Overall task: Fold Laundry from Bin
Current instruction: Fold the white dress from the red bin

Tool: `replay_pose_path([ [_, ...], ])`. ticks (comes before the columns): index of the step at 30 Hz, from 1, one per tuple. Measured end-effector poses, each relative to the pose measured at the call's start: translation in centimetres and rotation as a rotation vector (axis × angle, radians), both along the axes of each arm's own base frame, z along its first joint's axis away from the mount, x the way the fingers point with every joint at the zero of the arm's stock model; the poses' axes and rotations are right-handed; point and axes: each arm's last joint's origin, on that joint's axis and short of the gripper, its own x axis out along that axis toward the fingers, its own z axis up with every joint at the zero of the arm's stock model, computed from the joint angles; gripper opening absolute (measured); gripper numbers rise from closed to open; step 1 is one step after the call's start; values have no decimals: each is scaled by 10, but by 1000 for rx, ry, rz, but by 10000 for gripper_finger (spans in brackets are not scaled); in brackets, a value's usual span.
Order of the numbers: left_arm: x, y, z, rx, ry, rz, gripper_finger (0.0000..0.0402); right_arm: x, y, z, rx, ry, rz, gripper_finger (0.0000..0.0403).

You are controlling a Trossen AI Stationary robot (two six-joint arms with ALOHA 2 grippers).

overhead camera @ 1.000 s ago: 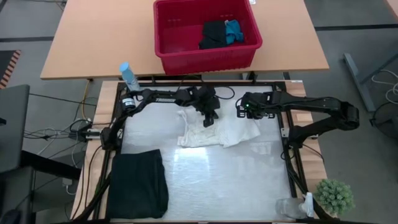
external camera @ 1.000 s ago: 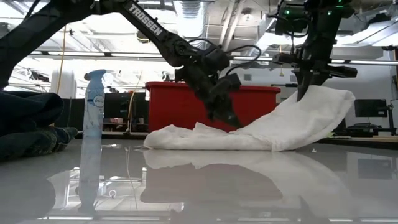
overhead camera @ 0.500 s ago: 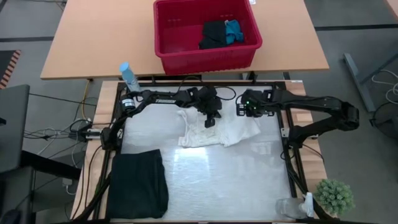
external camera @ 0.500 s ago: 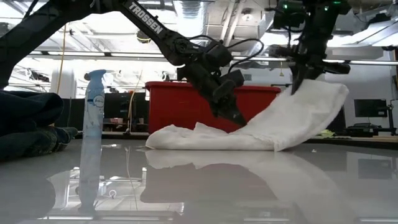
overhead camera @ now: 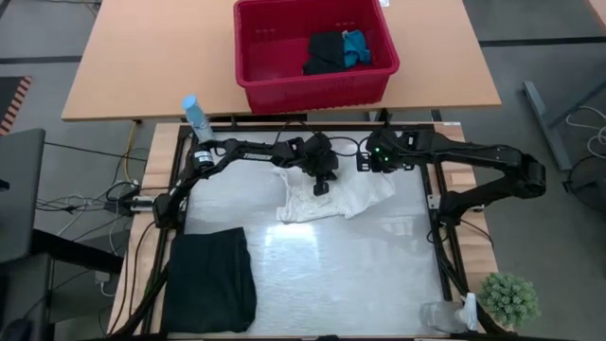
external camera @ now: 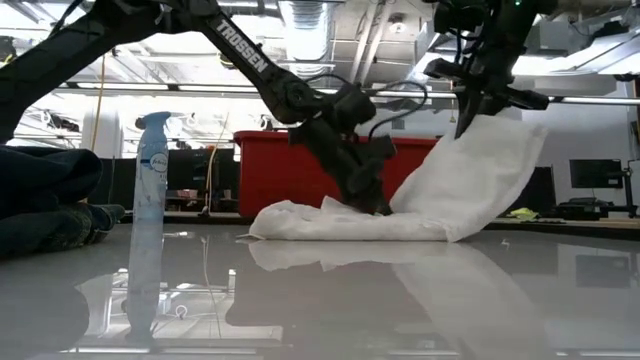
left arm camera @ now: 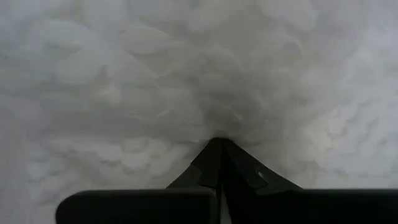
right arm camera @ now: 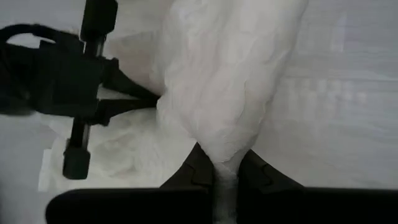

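Observation:
The white crinkled garment (overhead camera: 327,197) lies on the table's far middle, its left part flat and its right end raised. My left gripper (external camera: 377,205) is shut, with its tips down on the cloth's middle (left arm camera: 219,142). My right gripper (external camera: 468,112) is shut on the raised end, above and right of the left one. The red bin (overhead camera: 312,47) stands on the wooden table beyond, holding a black garment (overhead camera: 325,52) and a small blue one (overhead camera: 356,45). A folded black garment (overhead camera: 210,279) lies near the front left. My left gripper presses its shut fingertips (left arm camera: 217,155) down on the white garment's middle (left arm camera: 214,127), slanting down from the far left. The cloth under them lies on the table. My right gripper pinches the garment's right end (right arm camera: 225,158) between its two fingers, from above and pointing steeply down. That end is lifted clear and the cloth slopes down from it (external camera: 470,170) to the table beside the left gripper; one layer or several, I cannot tell.
A blue-capped spray bottle (overhead camera: 196,114) stands at the far left corner. A small green plant (overhead camera: 509,298) and a clear bottle (overhead camera: 443,317) sit at the near right corner. The table's near middle and right are bare metal (overhead camera: 350,275).
My right gripper has risen and drifted toward the left gripper with the garment's right end, so the raised cloth now stands steeper. My left gripper has sunk onto the cloth's middle, which stays on the table.

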Motion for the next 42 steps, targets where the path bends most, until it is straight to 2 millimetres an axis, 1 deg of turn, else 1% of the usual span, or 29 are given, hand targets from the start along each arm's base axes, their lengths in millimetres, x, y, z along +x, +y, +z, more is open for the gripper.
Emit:
replay_pose_path([
  [3,6,4,1,16,-50,48,0,5,1,0,2,-30,15,47],
  [7,8,7,-8,-7,-33,79,0,14,3,1,5,-96,53,47],
  [10,10,9,-5,-3,-46,85,0,20,5,-1,9,-108,72,47],
  [15,14,12,2,14,-111,127,0,31,5,-11,59,-88,125,47],
  [17,14,16,7,11,-81,142,0,34,5,-15,64,-77,129,47],
  [19,12,20,10,-7,-37,109,0,37,4,-17,58,-73,124,47],
  [26,6,21,19,-29,94,6,0,40,3,-11,11,-131,116,47],
  [28,4,20,21,-33,142,3,0,40,2,-11,7,-140,114,47],
  [30,4,23,29,-45,156,28,0,41,2,-11,8,-138,114,47],
  [33,4,28,56,-51,143,33,0,41,1,-11,0,-135,109,47],
  [36,-4,35,80,77,248,85,0,40,1,-11,-13,-127,98,47],
  [38,-14,44,92,154,345,122,0,40,1,-12,-16,-124,96,47],
  [39,-20,50,96,156,369,143,0,40,1,-11,-18,-123,95,47],
  [40,-27,57,102,136,369,174,0,40,1,-12,-18,-121,94,47],
  [42,-46,71,117,11,341,210,0,39,1,-12,-19,-121,94,47],
])
